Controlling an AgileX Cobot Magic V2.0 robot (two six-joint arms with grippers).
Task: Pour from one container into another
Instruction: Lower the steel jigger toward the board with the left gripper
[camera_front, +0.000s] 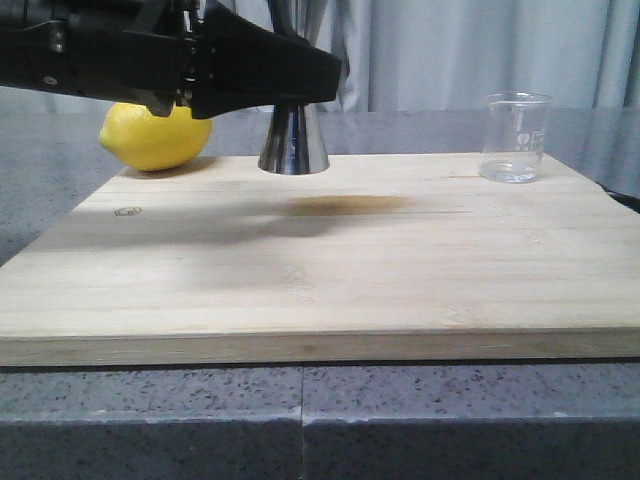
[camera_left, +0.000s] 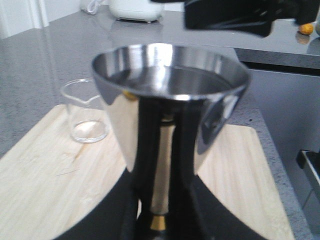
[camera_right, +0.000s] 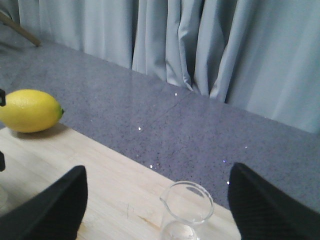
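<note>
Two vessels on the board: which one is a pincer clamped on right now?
The tall shiny steel hourglass jigger. The left pincer grips its gold-banded waist, while the small clear glass beaker stands free at the wooden board's far right corner, with the right pincer open around nothing.

Waist of the tall shiny steel hourglass jigger (camera_front: 293, 140) hidden in the front view behind the black left gripper (camera_front: 300, 75); the flared lower cup and part of the upper cup showing. Top of the small yellow lemon (camera_front: 155, 137) covered by the same arm. In the left wrist view, jigger base cut off at the frame edge, steel blurred from closeness, fingers (camera_left: 145, 165) dark against it. In the right wrist view, lower part of the small clear glass beaker (camera_right: 186, 209) cropped by the edge. Printed marks on the beaker too faint to read.
</note>
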